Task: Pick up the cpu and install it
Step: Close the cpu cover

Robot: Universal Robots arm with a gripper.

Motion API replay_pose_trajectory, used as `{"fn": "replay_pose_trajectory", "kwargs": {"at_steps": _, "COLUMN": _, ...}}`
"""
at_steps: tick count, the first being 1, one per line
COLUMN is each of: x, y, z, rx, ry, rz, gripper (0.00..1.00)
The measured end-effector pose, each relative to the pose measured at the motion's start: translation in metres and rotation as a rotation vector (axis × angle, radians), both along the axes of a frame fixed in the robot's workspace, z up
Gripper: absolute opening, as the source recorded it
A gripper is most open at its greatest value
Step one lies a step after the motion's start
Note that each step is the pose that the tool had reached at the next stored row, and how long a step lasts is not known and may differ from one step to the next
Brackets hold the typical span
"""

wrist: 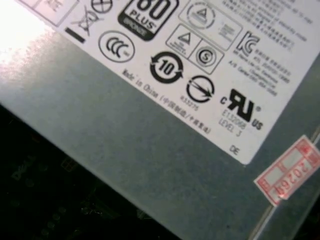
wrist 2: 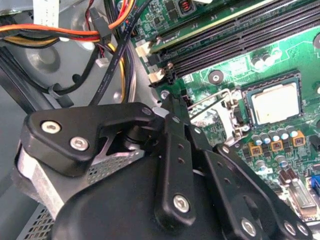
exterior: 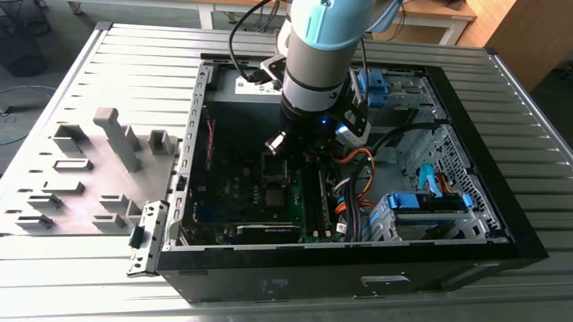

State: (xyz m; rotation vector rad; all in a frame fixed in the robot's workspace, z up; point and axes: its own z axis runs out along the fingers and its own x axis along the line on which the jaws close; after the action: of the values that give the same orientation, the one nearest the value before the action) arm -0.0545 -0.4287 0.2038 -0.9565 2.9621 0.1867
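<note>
The cpu (wrist 2: pixel 274 102) is a small flat square with a pale metal top. It lies inside the black socket frame on the green motherboard (wrist 2: pixel 225 55), in the second wrist view. My gripper (wrist 2: pixel 168 101) hangs low inside the open computer case (exterior: pixel 465 221); its black links cover the near side of that view and its tip ends beside the socket's metal lever (wrist 2: pixel 216 101), a short way from the cpu. In the exterior view the gripper (exterior: pixel 304 149) is over the upper part of the motherboard (exterior: pixel 255 198), and the socket shows just below its tip.
Orange, yellow and black cables (wrist 2: pixel 95 30) run close beside the gripper. Memory slots (wrist 2: pixel 240 35) lie just beyond the socket. A grey box with a white label (wrist: pixel 150 145) is close in the first wrist view. Blue drive brackets (exterior: pixel 428 201) sit at the exterior view's right.
</note>
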Motion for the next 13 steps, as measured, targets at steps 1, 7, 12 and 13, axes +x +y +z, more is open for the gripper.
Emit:
{"fn": "replay_pose_trajectory", "kwargs": {"at_steps": 1, "x": 0.0000, "y": 0.0000, "z": 0.0000, "rx": 0.0000, "ry": 0.0000, "rz": 0.000, "gripper": 0.11}}
{"fn": "replay_pose_trajectory", "kwargs": {"at_steps": 7, "x": -0.0007, "y": 0.0000, "z": -0.0002, "rx": 0.0004, "ry": -0.0001, "rz": 0.000, "gripper": 0.11}}
{"fn": "replay_pose_trajectory", "kwargs": {"at_steps": 12, "x": -0.0012, "y": 0.0000, "z": -0.0003, "rx": 0.0002, "ry": 0.0000, "rz": 0.000, "gripper": 0.11}}
{"fn": "replay_pose_trajectory", "kwargs": {"at_steps": 13, "x": -0.0012, "y": 0.0000, "z": -0.0003, "rx": 0.0002, "ry": 0.0000, "rz": 0.000, "gripper": 0.11}}
